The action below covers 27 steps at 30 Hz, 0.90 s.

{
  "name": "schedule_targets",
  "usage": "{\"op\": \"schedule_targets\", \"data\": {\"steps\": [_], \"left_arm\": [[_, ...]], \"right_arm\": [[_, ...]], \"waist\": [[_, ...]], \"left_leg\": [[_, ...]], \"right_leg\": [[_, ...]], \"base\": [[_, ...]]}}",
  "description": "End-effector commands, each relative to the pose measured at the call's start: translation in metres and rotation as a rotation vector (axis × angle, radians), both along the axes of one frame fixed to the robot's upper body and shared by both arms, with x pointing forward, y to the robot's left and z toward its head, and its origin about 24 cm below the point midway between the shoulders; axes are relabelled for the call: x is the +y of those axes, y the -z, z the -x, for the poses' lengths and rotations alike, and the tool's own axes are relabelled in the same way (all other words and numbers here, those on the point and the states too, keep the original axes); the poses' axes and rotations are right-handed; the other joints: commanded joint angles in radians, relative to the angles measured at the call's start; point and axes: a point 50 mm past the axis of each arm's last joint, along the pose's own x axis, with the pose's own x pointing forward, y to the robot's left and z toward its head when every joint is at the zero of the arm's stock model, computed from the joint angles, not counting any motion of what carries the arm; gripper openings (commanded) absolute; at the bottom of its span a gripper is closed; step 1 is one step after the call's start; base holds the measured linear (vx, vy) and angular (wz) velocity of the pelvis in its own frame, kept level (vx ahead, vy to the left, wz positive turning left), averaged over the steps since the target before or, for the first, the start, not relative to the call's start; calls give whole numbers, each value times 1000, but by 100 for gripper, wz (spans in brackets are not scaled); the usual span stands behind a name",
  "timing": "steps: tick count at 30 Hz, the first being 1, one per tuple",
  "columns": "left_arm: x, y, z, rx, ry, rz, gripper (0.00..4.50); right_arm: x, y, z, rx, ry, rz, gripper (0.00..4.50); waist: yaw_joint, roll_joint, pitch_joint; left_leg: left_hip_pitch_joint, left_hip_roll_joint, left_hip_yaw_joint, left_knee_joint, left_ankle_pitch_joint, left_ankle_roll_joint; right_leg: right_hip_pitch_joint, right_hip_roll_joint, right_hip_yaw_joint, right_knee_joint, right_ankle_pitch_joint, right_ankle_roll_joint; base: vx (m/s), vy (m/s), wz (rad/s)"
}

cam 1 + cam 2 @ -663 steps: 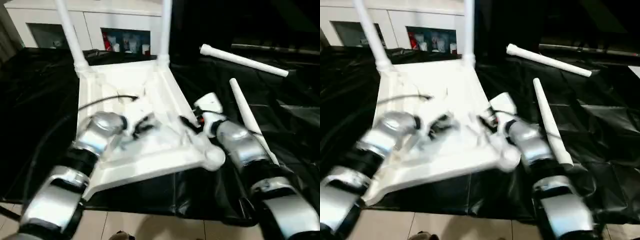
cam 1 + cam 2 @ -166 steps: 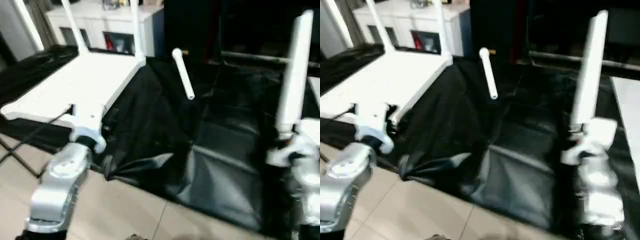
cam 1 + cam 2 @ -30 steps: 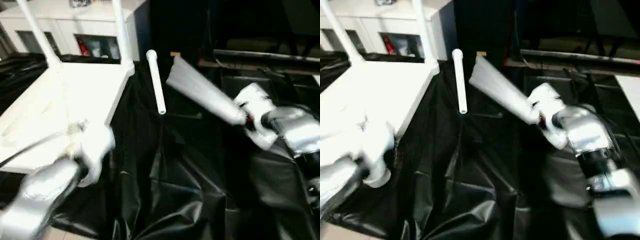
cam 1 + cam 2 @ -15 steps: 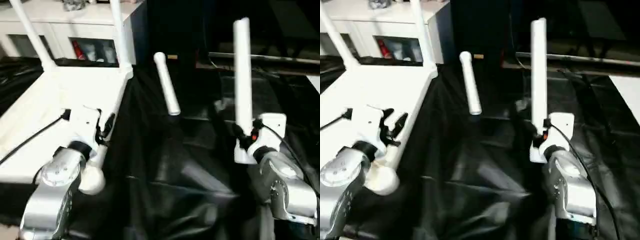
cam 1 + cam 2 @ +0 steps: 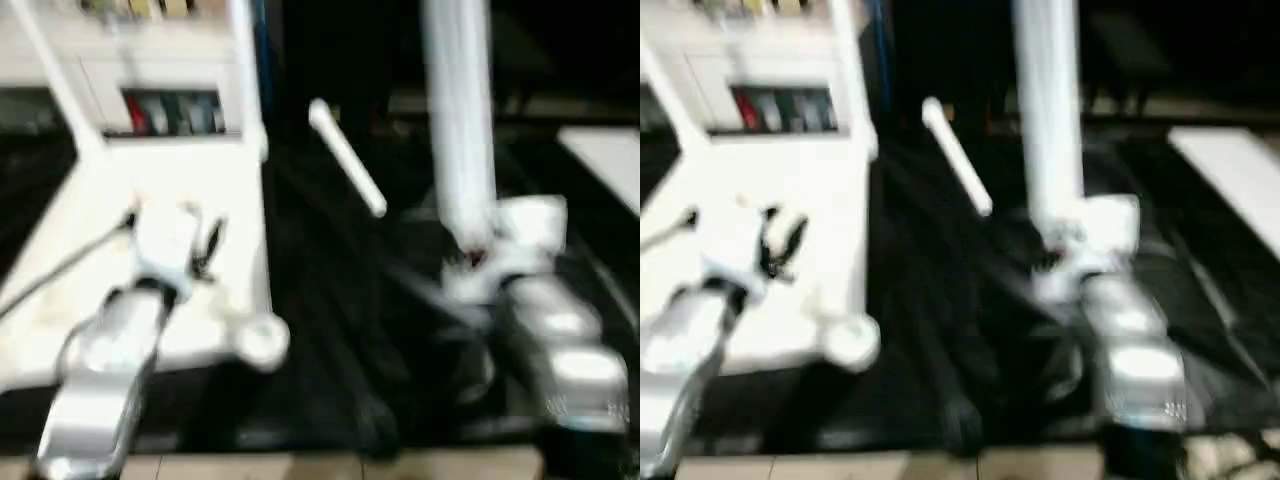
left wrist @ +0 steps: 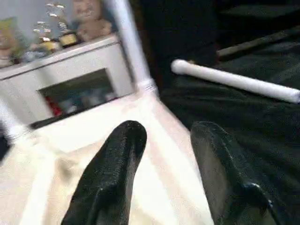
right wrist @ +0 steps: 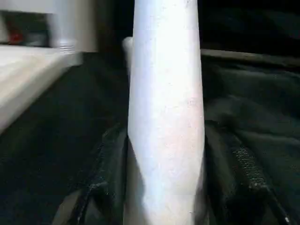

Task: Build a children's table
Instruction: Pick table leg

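Black sheet under tabletop, white cabinet behind; left tool apart, right tool clamped on leg.

This looks like a home room. A white cabinet with glass doors carries a teddy bear and small trophies.

Beside the tabletop, black sheeting is lying open toward the right gripper. A loose leg is lying across its far part, and two mounted legs are blocking the tabletop's far edge (the near corner socket is standing unoccupied).
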Motion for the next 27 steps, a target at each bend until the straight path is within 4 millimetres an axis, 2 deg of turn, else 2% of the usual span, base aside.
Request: {"op": "schedule_targets", "data": {"steps": [1, 2, 3, 4, 5, 6, 7, 8, 9, 10, 11, 12, 13, 14, 15, 16, 17, 18, 19, 20, 21, 22, 23, 24, 25, 26, 27], "left_arm": [[-3, -4, -1, -24, -2, -7, 213], [-2, -5, -1, -25, -8, -9, 213], [-2, -5, -1, -25, -10, -9, 213], [-1, -5, -2, -27, -18, -12, 213], [-1, -5, -2, -27, -18, -12, 213], [-1, -6, -5, -41, -30, -32, 213], [0, -7, -6, -51, -42, -51, 213], [0, -9, -9, -69, -58, -95, 213], [0, -10, -12, -76, -62, -109, 213], [-1, -10, -15, -74, -65, -106, 213], [-2, -11, -17, -71, -67, -99, 213], [-3, -11, -20, -73, -66, -88, 213], [-7, -15, -24, -86, -43, -46, 213], [-8, -16, -26, -90, -32, -22, 213], [-11, -17, -29, -83, -9, -3, 213], [-14, -18, -31, -81, 10, 8, 213], [-22, -23, -35, -89, 75, 44, 213], [-23, -25, -36, -94, 92, 57, 213], [-29, -26, -41, -69, 139, 84, 213], [-37, -25, -48, 8, 202, 176, 213], [-41, -25, -50, 36, 230, 219, 213], [-44, -26, -51, 55, 252, 252, 241], [-54, -29, -57, 122, 321, 390, 241], [-55, -29, -57, 130, 330, 406, 241], [-73, -37, -62, 208, 439, 572, 248], [-75, -38, -63, 217, 454, 593, 253], [-81, -41, -64, 237, 495, 645, 253]], "right_arm": [[-2, -3, -2, -19, -4, 24, 189], [0, -1, -3, -13, -9, 29, 189], [0, -1, -3, -11, -10, 30, 189], [2, 0, -4, -8, -15, 34, 189], [2, 0, -4, -8, -15, 34, 189], [4, 0, -5, -8, -21, 38, 189], [4, 0, -6, -9, -23, 41, 189], [5, 1, -8, -9, -28, 47, 189], [6, 1, -9, -10, -31, 49, 189], [7, 0, -10, -12, -37, 48, 189], [7, 0, -12, -15, -44, 48, 189], [7, -1, -13, -15, -47, 46, 189], [8, -2, -16, -16, -69, 30, 189], [8, -3, -18, -19, -80, 22, 189], [8, -6, -20, -22, -95, -11, 189], [8, -7, -21, -23, -105, -39, 189], [9, -12, -25, -25, -135, -125, 189], [9, -14, -25, -25, -143, -144, 189], [9, -18, -28, -17, -182, -217, 189], [12, -23, -29, 0, -271, -304, 189], [13, -25, -29, 3, -304, -328, 189], [14, -27, -29, 5, -327, -343, 189], [17, -29, -27, 29, -428, -385, 189], [17, -29, -27, 32, -440, -390, 189], [17, -28, -22, 55, -549, -416, 189], [17, -28, -21, 58, -561, -420, 189], [16, -27, -20, 65, -592, -433, 189]], "waist": [[-5, -2, -42], [10, -34, -51], [84, -76, -55], [73, -54, -75], [67, -56, -54], [83, -60, -47], [96, -20, -58], [84, -28, -55], [81, 25, -74], [37, 46, -70], [50, 62, -68], [50, 56, -70], [46, 57, -79], [53, 59, -81], [62, 55, -79], [74, 46, -74], [83, 21, -74], [89, -1, -75], [96, -23, -72], [138, -49, -80], [150, -62, -76], [160, -42, -66], [153, -34, -59], [147, -24, -56], [141, -26, -56], [139, -26, -57], [143, -25, -57]], "left_leg": [[60, 94, -57, -175, -297, 252], [31, 80, -39, -150, -291, 204], [-54, 28, -27, 96, -239, 78], [-103, 33, -85, 158, -167, 16], [-138, 20, -101, 173, -121, -80], [-97, 18, -81, 132, -115, -101], [-67, 47, -74, 9, -45, -51], [-57, 47, -55, -50, -9, 6], [-13, 54, -59, -96, 26, 36], [4, 137, -101, -137, -83, -25], [-5, 145, -114, -150, -145, -127], [19, 185, -137, -156, -199, -249], [31, 234, -169, -167, -130, -238], [27, 244, -168, -163, -94, -196], [14, 248, -157, -163, -85, -166], [-12, 226, -129, -174, -150, -78], [-14, 182, -96, -163, -235, -14], [-30, 119, -54, -135, -331, -40], [-60, 83, -22, -105, -291, -46], [-74, 79, -9, -64, -94, -19], [-68, 80, 1, -60, -36, 1], [-61, 91, 5, -76, 0, 4], [-59, 110, 5, -102, -62, -14], [-54, 122, 3, -121, -208, -45], [-54, 127, 0, -129, -261, -62], [-49, 127, -1, -132, -332, -92], [-41, 132, -2, -134, -352, -100]], "right_leg": [[-22, -3, 16, -45, -36, 40], [1, -60, 65, -97, -51, 68], [40, -292, 254, -256, -311, 96], [75, -329, 290, -236, -293, 40], [85, -268, 204, -223, -265, 9], [58, -203, 171, -236, -245, -113], [61, -121, 124, -212, -196, -230], [60, -70, 100, -208, -191, -232], [45, -9, 63, -168, -152, -202], [-14, 60, 57, -54, 34, -81], [-6, 55, 58, -60, 76, -63], [-33, 47, 66, -59, 86, -29], [-48, 40, 69, -28, 10, 12], [-53, 34, 71, -18, -23, 32], [-54, 32, 71, -6, -38, 43], [-33, 28, 71, -3, -30, 55], [-27, 10, 89, -45, 14, 46], [-14, -35, 116, -111, 44, 0], [8, -90, 139, -152, 52, -48], [36, -139, 155, -169, -1, -7], [31, -136, 154, -175, -20, -7], [17, -111, 135, -180, -121, -46], [12, -80, 115, -173, -227, -81], [5, -59, 100, -171, -320, -85], [3, -54, 98, -171, -338, -76], [7, -60, 97, -169, -346, -77], [0, -62, 100, -176, -340, -75]], "base": [[-70, 220, -1], [-79, 161, -7], [-63, 193, 3], [-63, 193, 3], [-57, 239, -15], [-80, 232, -18], [-80, 232, -18], [-76, 278, 8], [-65, 272, 28], [-65, 272, 28], [-71, 246, 20], [-65, 205, 6], [-65, 205, 6], [-66, 123, 11], [-86, 71, 11], [-86, 71, 11], [-97, 5, 13], [-96, -40, 1], [-96, -40, 1], [-98, -54, -10], [-105, -53, -4], [-105, -53, -4], [-89, -24, -8], [-63, 12, -18], [-63, 12, -18], [-51, 23, -16], [0, 0, 0]]}}
